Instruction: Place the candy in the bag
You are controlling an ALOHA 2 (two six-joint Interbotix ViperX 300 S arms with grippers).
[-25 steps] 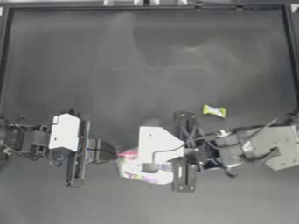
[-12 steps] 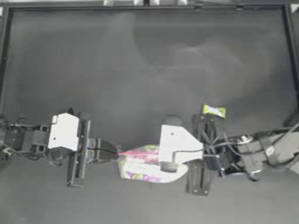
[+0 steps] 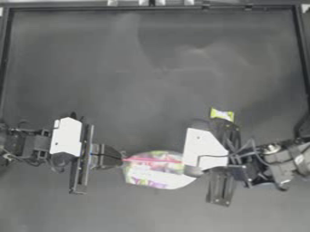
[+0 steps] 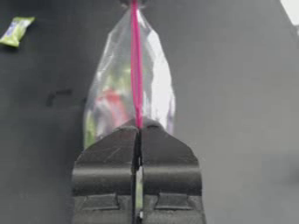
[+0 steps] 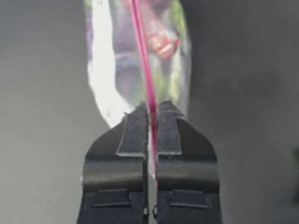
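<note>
The bag [image 3: 151, 171], clear plastic with colourful patches inside, lies near the table's front edge. Its pink seal strip [image 3: 151, 160] is stretched between both grippers. My left gripper [image 3: 118, 158] is shut on the strip's left end, as the left wrist view shows at the gripper [image 4: 139, 126] with the bag [image 4: 119, 92] beyond it. My right gripper [image 5: 152, 108] is shut on the strip at the other end of the bag [image 5: 114, 57]; from above, its tips are hidden under the wrist [image 3: 203, 149]. The yellow-green candy [image 3: 221, 114] [image 4: 15, 30] lies loose on the table, behind the right gripper.
The dark table [image 3: 151, 68] stretches far back behind the bag, bounded by a raised frame. The right arm's cables and links [image 3: 272, 163] crowd the front right corner.
My right gripper has moved to the right along the bag's strip, and the bag now lies stretched out wider. The left arm and the candy have stayed put.
</note>
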